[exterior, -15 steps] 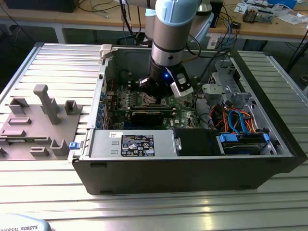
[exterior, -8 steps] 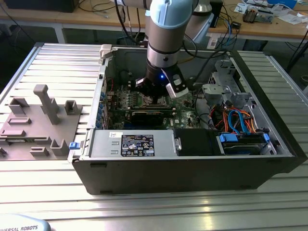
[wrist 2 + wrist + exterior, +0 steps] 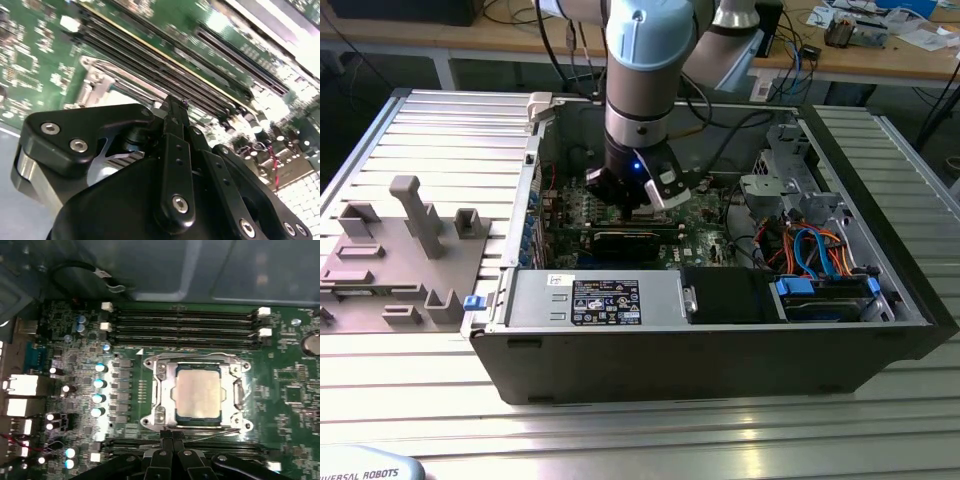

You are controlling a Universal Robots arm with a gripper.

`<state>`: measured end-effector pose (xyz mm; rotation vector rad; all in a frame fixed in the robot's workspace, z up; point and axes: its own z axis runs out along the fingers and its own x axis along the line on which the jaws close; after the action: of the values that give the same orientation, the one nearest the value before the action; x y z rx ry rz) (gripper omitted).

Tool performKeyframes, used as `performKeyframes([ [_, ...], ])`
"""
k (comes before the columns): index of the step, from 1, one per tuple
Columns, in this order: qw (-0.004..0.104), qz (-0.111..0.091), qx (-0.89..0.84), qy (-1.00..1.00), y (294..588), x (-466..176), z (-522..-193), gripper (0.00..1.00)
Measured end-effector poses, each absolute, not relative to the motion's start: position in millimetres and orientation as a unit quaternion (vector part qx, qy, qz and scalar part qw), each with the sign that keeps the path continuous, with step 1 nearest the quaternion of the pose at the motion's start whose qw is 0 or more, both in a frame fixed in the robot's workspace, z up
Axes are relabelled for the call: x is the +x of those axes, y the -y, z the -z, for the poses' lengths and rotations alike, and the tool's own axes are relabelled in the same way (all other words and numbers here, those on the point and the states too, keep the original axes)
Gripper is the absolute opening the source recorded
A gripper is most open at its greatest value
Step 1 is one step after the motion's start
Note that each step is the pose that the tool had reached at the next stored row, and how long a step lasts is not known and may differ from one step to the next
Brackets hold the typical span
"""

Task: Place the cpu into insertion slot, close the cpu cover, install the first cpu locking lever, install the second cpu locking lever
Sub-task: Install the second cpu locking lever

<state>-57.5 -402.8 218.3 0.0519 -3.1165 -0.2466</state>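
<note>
You have the gripper [image 3: 172, 442] low over the board [image 3: 295, 375], its black fingers [image 3: 179, 456] pressed together with nothing between them, the tips right at the socket's edge. In the first wrist view that puts them at six o'clock from the cpu [image 3: 198, 392].

The cpu already lies flat in the slot [image 3: 196, 416], silver top up. The cover [image 3: 164, 390] lies down around it, its window framing the chip. A thin lever [image 3: 210, 436] runs along the socket edge beside the fingertips; I can't tell whether it is latched.

Judge the chip as light, stiff and fragile: it should need no more handling. The cover is thin sheet metal, so press on the frame only. The lever looks like springy, slippery wire; take it at its free end, not mid-span.

In the exterior view the gripper [image 3: 638, 200] is deep inside the case [image 3: 650, 345].
</note>
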Motion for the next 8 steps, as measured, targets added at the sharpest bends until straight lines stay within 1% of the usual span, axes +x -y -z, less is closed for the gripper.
performKeyframes([
  [8, 0.007, 0.08, 0.017, 0.997, 402, -74, -210, 0.11],
])
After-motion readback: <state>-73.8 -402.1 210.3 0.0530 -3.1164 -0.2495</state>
